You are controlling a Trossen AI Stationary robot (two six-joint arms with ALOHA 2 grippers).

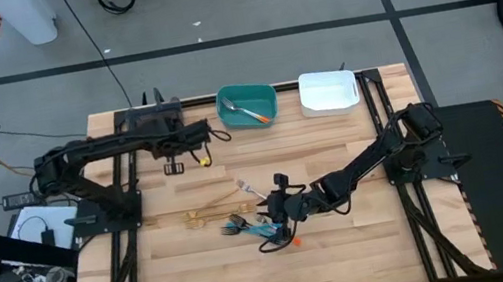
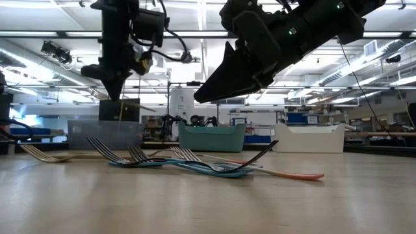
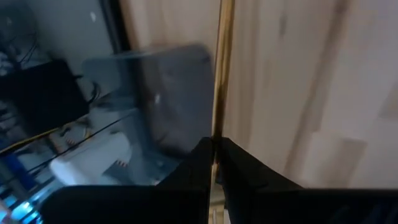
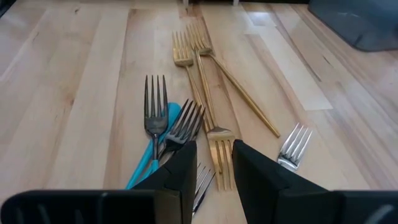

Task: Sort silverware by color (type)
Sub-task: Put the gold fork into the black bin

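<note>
The left hand (image 3: 214,163) is pinching a gold piece (image 3: 221,68) partway along, fingers pressed together on the slim shaft so it is held roughly level beside the grey bin (image 1: 155,122) at the bench's (image 1: 351,257) far left edge, probably on its way to being dropped in. The right hand (image 4: 214,163) is hovering with its fingers spread and holding nothing, low over the pile of silverware (image 1: 259,223) lying toward the near middle of the bench. There the dark forks (image 4: 157,115) are overlapping a blue handle (image 4: 149,163), with gold forks (image 4: 194,53) crossing them, so one is likely to drag its neighbours.

The teal bin (image 1: 247,106), already holding an orange-handled piece (image 1: 249,115), and the white bin (image 1: 329,91) are sitting along the far edge. The wood between pile and bins is lying bare, giving room for carrying. Each arm's base frame is flanking a side edge.
</note>
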